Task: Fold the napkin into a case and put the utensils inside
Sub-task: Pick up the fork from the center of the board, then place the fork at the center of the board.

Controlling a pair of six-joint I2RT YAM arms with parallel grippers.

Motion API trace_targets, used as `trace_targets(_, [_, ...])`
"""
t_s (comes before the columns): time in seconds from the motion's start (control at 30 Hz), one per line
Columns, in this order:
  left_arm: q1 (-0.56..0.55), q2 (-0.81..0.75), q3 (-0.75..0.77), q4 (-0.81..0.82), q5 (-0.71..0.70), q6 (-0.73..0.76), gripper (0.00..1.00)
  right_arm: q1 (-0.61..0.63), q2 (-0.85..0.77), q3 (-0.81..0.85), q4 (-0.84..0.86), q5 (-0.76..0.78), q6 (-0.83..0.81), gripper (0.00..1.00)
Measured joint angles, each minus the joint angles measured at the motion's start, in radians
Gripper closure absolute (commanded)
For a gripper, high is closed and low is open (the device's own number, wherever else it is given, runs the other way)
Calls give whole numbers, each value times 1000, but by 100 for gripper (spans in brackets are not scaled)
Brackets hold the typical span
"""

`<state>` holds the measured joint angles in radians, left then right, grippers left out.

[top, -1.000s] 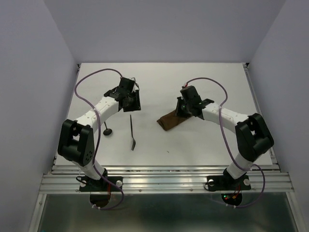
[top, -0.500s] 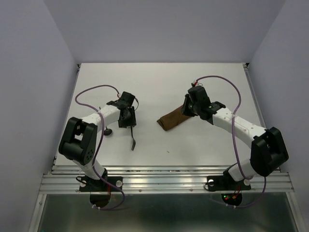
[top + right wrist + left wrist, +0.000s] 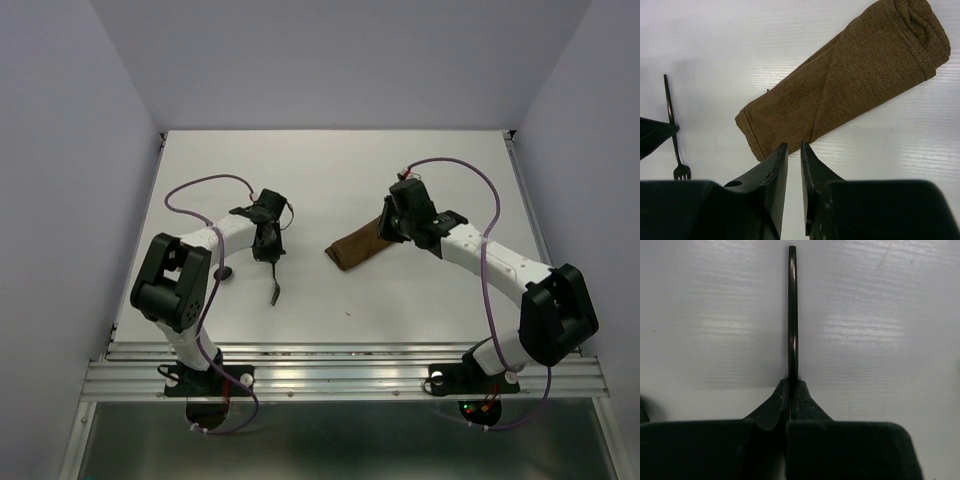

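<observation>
The left arm and right arm had white links joined by bulky black joints. A purple cable looped loosely off each one. The fingers were matte black wedges, tapering to thin tips.

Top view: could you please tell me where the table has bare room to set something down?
The far strip of the table, beyond the case and the fork, is bare, as is the near strip between the case and the front rail. It is crowded on the left, where the left hand grips the fork beside the spoon.
</observation>
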<state>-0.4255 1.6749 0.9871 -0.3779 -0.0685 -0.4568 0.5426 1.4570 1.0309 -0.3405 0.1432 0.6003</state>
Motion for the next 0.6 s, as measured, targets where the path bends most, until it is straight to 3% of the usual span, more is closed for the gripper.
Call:
trace_targets(0.27, [-24, 80, 231, -132, -230, 43, 100, 0, -43, -17, -1, 15, 7, 78])
trace_targets(0.43, [-103, 187, 395, -204, -415, 37, 100, 0, -56, -40, 0, 18, 10, 77])
trace_targets(0.47, [-130, 225, 428, -230, -467, 29, 79, 0, -57, -45, 2, 18, 11, 77])
trace_targets(0.5, [-146, 246, 438, -240, -479, 27, 68, 0, -57, -52, -1, 18, 14, 78])
trace_targets(0.53, [-168, 283, 457, -260, -507, 23, 45, 0, -57, -58, -1, 18, 17, 78])
trace_targets(0.6, [-212, 358, 488, -303, -562, 5, 28, 0, -57, -65, -2, 18, 20, 77])
